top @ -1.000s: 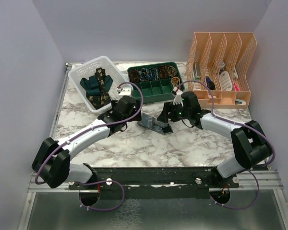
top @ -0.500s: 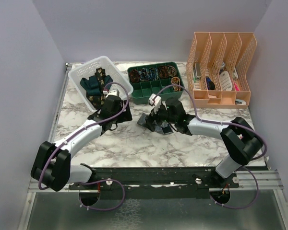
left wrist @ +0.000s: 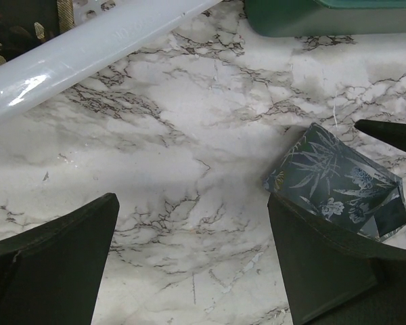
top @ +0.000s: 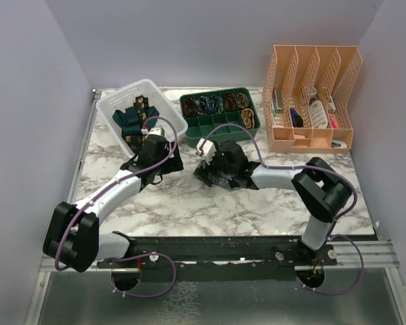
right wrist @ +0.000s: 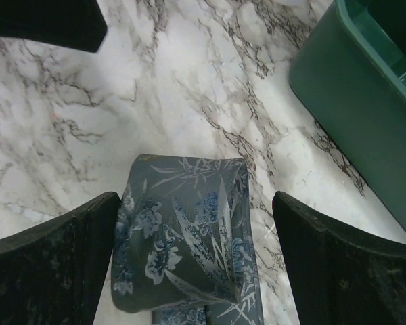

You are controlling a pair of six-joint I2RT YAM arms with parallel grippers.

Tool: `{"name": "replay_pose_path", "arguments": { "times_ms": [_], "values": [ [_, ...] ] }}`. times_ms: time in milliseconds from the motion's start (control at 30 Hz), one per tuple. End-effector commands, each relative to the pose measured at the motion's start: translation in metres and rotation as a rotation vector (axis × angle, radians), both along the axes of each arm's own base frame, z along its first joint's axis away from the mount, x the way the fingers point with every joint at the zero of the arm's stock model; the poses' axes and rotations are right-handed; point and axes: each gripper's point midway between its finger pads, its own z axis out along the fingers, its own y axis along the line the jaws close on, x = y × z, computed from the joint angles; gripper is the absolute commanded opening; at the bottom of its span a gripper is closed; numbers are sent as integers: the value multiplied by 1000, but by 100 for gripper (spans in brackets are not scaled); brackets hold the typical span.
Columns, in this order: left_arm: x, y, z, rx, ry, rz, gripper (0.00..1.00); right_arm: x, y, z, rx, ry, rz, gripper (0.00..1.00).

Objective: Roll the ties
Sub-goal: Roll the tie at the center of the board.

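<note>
The right gripper [right wrist: 196, 198] has its two fingers [right wrist: 47, 264] spread wide, one on either side of the blue-grey tie [right wrist: 183, 244]. One finger sits right against the tie's edge and the other stands apart from it. The tie lies folded over itself on the marble table [top: 210, 203], in front of the green tray [top: 216, 91], with its pale leaf and flower print facing up.

The left gripper [left wrist: 189, 203] is also spread wide and holds nothing, with bare marble between its fingers. The same tie lies just beside its right finger, and a dark tip of the other gripper pokes in from the far side. The two grippers are close together, facing each other across the tie.

There are three ties in all. One is on the table and two are in the white basket [top: 108, 101] behind the left gripper: a plain teal tie [top: 125, 120] and a dark tie with gold pattern [top: 143, 128], bunched together.

There is one green tray, split into compartments, and its back row holds tangled small items too small to name. At the back right stands one peach file rack [top: 345, 68] with four slots holding mixed small things.
</note>
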Motion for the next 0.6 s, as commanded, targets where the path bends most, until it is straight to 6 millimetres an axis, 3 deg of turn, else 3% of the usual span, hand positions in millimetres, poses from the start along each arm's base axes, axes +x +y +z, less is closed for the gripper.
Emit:
{"name": "replay_pose_path", "arguments": {
  "times_ms": [0,133,300,367,567],
  "values": [
    [-1,-2,6,-20,-14,-22,92,13,-5,-18,-91,-33,-48,100],
    [-1,-2,4,-17,-5,-24,92,12,-4,-20,-93,-32,-35,97],
    [-1,-3,0,-21,7,-24,92,9,1,-16,-61,-9,-31,81],
    [-1,-3,-1,-21,9,-26,92,6,1,-17,-57,8,-20,70],
    [-1,-9,-7,-34,33,-46,91,-13,7,-17,12,66,27,64]
  ]
}}
